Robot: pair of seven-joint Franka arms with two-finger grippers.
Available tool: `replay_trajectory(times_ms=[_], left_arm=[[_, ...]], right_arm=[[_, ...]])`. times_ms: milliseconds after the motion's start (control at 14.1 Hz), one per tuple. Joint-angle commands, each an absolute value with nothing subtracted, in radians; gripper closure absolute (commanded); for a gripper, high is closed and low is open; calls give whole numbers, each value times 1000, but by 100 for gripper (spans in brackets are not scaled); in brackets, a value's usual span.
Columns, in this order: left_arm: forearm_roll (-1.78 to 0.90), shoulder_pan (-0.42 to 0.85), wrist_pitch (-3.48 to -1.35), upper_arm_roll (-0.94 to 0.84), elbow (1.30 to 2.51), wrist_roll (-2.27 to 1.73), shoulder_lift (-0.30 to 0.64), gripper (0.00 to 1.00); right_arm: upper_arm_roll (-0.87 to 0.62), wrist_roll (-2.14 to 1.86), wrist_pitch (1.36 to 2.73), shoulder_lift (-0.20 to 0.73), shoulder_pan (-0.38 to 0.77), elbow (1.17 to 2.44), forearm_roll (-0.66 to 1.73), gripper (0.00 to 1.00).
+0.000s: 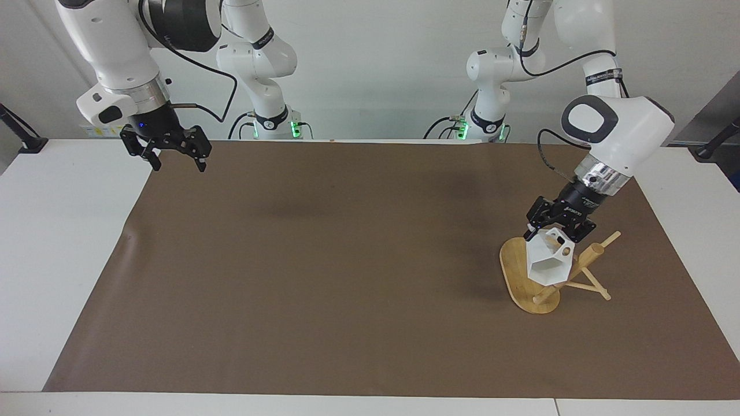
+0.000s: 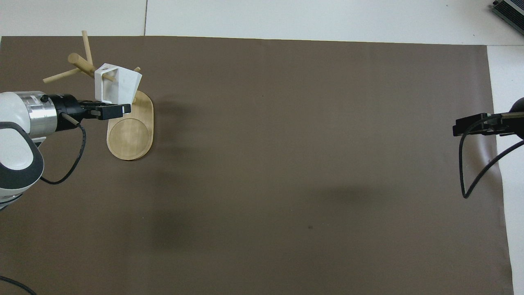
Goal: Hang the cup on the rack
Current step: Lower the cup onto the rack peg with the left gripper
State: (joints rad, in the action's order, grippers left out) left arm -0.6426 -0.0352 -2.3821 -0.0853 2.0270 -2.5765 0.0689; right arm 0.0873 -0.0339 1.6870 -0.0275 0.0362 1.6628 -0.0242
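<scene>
The white faceted cup (image 1: 546,263) hangs on a thin peg of the bamboo rack (image 1: 514,266), the peg passing through the hole in its handle and its open rim turned away from the robots. In the overhead view the cup (image 2: 118,84) sits by the post above the oval base (image 2: 131,135). My left gripper (image 1: 556,234) is just above the cup's handle end with its fingers spread, and it is off the cup; it also shows in the overhead view (image 2: 112,110). My right gripper (image 1: 178,164) is open and empty, and it waits in the air over the brown mat's corner at its own end.
A brown mat (image 1: 347,260) covers most of the white table. The rack stands on it toward the left arm's end. A thin black cable (image 2: 464,164) hangs from my right gripper (image 2: 466,126).
</scene>
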Motion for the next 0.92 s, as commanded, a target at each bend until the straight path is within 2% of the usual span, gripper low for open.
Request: replay_trajectory(times_ms=[0, 355, 852], left_arm=[[-643, -46, -2393, -92, 2040, -2560, 60, 0], [-643, -49, -2366, -91, 2034, -2536, 43, 0], [-609, -71, -2208, -84, 2042, -2375, -87, 0]], right_arm=[[84, -31, 1674, -29, 38, 1664, -32, 0], [84, -31, 1674, -29, 38, 1664, -31, 0], [84, -22, 1678, -29, 35, 1664, -31, 0]])
